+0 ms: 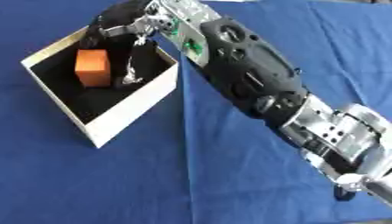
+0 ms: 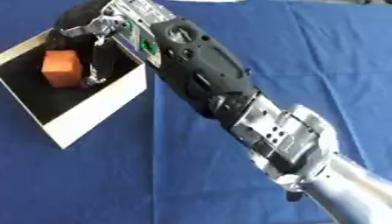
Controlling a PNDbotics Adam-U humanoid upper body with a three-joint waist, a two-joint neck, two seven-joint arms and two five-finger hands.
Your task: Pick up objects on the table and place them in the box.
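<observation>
One orange block (image 1: 92, 67) lies inside the white, black-lined cardboard box (image 1: 134, 106); my right hand (image 1: 126, 28), fingers apart and empty above it, should lift clear next.

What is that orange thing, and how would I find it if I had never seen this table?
Look at the blue tablecloth, then find the white box with a black inside at its left. The orange block sits in there, right beside the right hand reaching in. It is the only bright orange thing there.

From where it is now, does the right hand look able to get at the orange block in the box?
Probably yes. The right hand is already over the open box, fingers hanging down just beside the orange block, and nothing lies between them.
</observation>
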